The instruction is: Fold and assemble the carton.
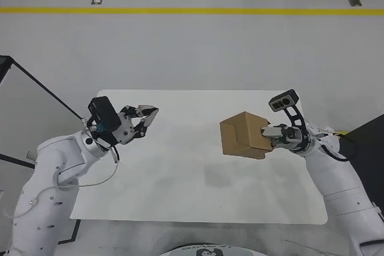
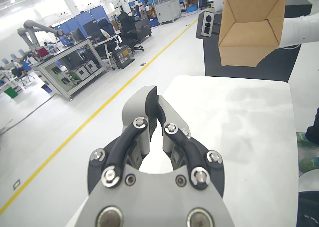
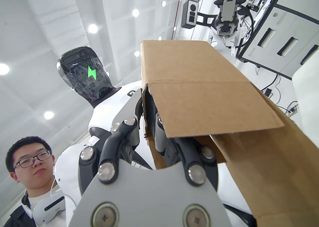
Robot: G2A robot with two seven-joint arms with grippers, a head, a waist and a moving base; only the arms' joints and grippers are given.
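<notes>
Top view; table (image 1: 179, 192) read as the clock face, 12 o'clock at the far edge.

- Left gripper (image 1: 152, 112) is logged at about 10 o'clock, over the table's left part and pointed toward 3 o'clock.
- In the left wrist view the left gripper (image 2: 155, 106) is seen with its ribbed black pads (image 2: 152, 103) pressed together at the tips. Nothing is held between them. The white table (image 2: 236, 126) is seen beneath and ahead of it.
- Carton (image 1: 242, 134), brown cardboard, is found at 3 o'clock over the table's right part, well apart from the left gripper.
- In the left wrist view the carton (image 2: 249, 36) is seen raised clear of the table top. Its open side is turned toward 9 o'clock and folded flaps are seen inside at the back. One panel is seen hanging from the lower edge of the opening.
- Right gripper (image 1: 267, 132) is logged at the carton's 3 o'clock side, touching it.
- In the right wrist view the right gripper (image 3: 149, 116) is seen clamped narrow on an edge of the carton (image 3: 199, 83), one jaw on each face of the cardboard. A flap is seen folded over just above the jaws.
- Yellow line (image 1: 192, 10) is noted on the floor past 12 o'clock.
</notes>
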